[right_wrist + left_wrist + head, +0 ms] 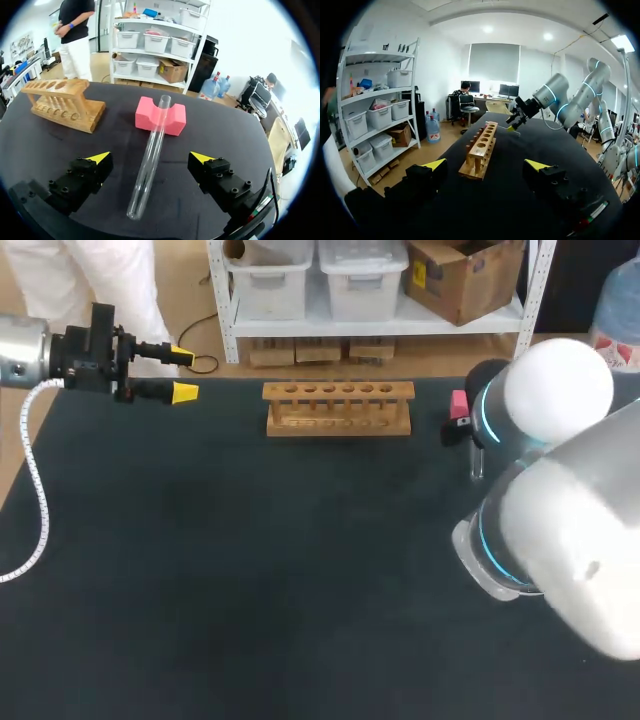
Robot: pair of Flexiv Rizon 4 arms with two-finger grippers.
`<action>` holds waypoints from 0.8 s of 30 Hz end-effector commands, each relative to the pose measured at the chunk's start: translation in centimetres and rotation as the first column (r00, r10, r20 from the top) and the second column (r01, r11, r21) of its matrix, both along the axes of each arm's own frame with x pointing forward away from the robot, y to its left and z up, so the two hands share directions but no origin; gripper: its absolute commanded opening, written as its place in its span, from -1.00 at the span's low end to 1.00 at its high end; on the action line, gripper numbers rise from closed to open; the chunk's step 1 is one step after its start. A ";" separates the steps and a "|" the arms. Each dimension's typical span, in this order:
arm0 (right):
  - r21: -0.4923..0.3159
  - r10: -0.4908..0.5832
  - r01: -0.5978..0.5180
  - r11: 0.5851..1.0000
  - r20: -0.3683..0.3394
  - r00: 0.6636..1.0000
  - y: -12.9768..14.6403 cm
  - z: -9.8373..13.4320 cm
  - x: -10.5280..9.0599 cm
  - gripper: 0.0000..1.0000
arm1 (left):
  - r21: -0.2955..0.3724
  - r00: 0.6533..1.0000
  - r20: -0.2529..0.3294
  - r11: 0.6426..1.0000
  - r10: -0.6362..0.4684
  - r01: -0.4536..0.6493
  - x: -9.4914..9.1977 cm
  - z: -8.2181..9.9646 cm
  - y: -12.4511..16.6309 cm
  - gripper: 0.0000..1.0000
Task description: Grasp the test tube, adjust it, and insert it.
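Test tube: likely thin glass, light, slippery, fragile; one end on pink block. Right gripper spread over it; best hold mid-length, gently. Left gripper spread, empty.

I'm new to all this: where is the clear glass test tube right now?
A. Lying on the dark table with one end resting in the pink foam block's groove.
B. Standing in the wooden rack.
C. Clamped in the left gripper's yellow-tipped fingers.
A: the clear glass test tube lies with its far end in the notch of the pink foam block, and the wooden rack stands empty.
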State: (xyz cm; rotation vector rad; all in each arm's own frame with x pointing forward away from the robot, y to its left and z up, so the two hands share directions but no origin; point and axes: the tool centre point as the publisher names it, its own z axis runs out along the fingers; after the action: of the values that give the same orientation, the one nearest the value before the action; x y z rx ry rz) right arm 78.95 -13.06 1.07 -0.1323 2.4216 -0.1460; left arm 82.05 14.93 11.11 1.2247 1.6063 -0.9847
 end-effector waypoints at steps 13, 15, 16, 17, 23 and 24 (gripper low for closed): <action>0.051 -0.014 0.014 0.999 -0.005 1.000 -0.3 -1.4 0.6 1.00 | -0.002 1.000 0.003 1.000 -0.001 0.001 0.0 -0.1 0.0 1.00; 0.065 -0.015 0.015 0.998 -0.008 1.000 -0.4 -1.6 0.7 1.00 | -0.002 1.000 0.003 1.000 -0.001 0.001 0.0 -0.1 0.0 1.00; 0.078 -0.015 0.016 0.997 -0.010 1.000 -0.4 -1.8 0.7 1.00 | -0.002 1.000 0.003 1.000 -0.001 0.001 0.0 -0.1 0.0 1.00; 0.090 -0.017 0.017 0.996 -0.011 1.000 -0.5 -1.9 0.7 1.00 | -0.002 1.000 0.003 1.000 -0.001 0.001 0.0 -0.1 0.0 1.00; 0.137 -0.010 0.012 0.990 -0.015 1.000 -0.5 -2.4 0.7 0.83 | -0.002 1.000 0.003 1.000 -0.001 0.001 0.0 -0.1 0.0 1.00; 0.139 -0.008 0.011 0.990 -0.016 1.000 -0.5 -2.4 0.8 0.76 | -0.002 1.000 0.003 1.000 -0.001 0.001 0.0 -0.1 0.0 1.00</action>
State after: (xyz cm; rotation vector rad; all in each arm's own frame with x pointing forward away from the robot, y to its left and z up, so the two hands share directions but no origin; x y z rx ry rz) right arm 79.39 -13.21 -1.28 -0.0282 2.4281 -0.0606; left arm 82.05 14.93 11.12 1.2248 1.6064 -0.9846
